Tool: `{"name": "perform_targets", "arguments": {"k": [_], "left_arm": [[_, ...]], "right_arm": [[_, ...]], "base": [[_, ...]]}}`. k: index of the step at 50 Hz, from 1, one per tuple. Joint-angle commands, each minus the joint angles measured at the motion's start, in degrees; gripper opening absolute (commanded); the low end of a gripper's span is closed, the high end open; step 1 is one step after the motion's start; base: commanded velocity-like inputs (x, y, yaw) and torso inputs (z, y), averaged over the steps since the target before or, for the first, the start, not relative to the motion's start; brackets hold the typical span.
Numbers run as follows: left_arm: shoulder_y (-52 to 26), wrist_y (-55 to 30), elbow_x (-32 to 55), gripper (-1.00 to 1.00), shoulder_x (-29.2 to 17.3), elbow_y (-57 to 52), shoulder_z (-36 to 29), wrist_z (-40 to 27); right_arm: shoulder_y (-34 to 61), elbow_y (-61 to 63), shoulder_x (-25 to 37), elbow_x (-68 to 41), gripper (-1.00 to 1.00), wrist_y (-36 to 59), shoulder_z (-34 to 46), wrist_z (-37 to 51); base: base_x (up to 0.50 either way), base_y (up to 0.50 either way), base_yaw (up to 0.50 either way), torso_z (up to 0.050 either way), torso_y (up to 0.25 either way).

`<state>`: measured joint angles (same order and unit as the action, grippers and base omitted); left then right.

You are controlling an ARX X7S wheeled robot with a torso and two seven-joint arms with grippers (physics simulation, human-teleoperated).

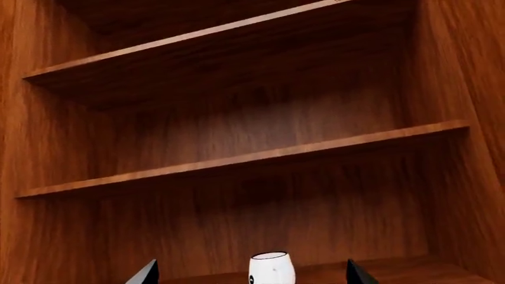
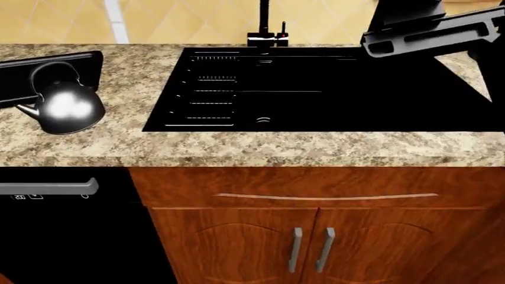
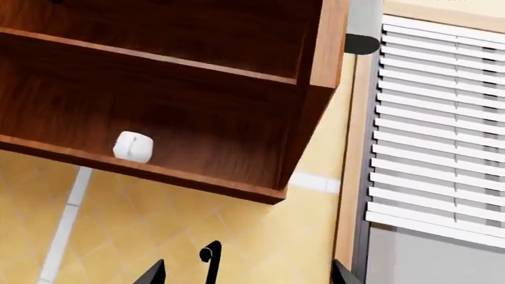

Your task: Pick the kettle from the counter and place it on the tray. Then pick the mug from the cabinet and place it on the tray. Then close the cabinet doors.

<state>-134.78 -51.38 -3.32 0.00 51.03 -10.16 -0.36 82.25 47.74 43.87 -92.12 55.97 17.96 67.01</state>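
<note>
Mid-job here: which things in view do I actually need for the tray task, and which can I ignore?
Needed:
kettle standing on the tray
mug on the cabinet's bottom shelf
counter

Ignore:
sink
faucet
window blinds
lower cabinet doors

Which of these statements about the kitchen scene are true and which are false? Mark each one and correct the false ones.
1. The mug stands on the bottom shelf of the open wooden cabinet. True.
2. The kettle sits inside the black sink. False: it stands partly on the tray at the counter's left end.
3. The left tool is closed around the mug. False: its tips stand apart on either side of the mug, not touching.
4. The two shelves above the mug are bare. True.
5. The lower cabinet doors under the sink are shut. True.
</note>
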Motion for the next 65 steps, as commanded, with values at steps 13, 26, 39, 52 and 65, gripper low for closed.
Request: {"name": "perform_targets", "arguments": {"k": [13,26,39,52,65], "left_arm": [[-0.18,1.01,-1.94,1.00,-0.32,4.77,1.68,0.23],[-0.20,0.06,-2.96,1.00,-0.68,6.08,6.35,-2.71],[-0.20,0.87,-4.89,1.00,-0.99,6.86,7.51,-2.30],[-0.19,2.06,-5.64,1.00,-1.39,8.30,7.56,-2.07],[-0.12,3.15,-6.19,1.00,-2.23,9.84,6.75,-1.89]], "right_arm": [[8.78,-2.17,2.82,-15.61,1.00,1.12,1.98,7.29],[7.21,-2.06,2.72,-14.16,1.00,0.87,2.10,6.66],[5.22,-1.54,2.60,-12.62,1.00,0.49,2.10,5.81],[4.29,-1.33,2.29,-11.68,1.00,0.39,2.53,5.38],[2.06,-1.41,1.83,-9.79,1.00,0.12,2.92,4.49]], "base": [[0.27,0.00,0.00,0.000,0.000],[0.50,0.00,0.00,0.000,0.000],[0.50,0.00,0.00,0.000,0.001],[0.50,0.00,0.00,0.000,0.001],[0.49,0.00,0.00,0.000,0.002]]}}
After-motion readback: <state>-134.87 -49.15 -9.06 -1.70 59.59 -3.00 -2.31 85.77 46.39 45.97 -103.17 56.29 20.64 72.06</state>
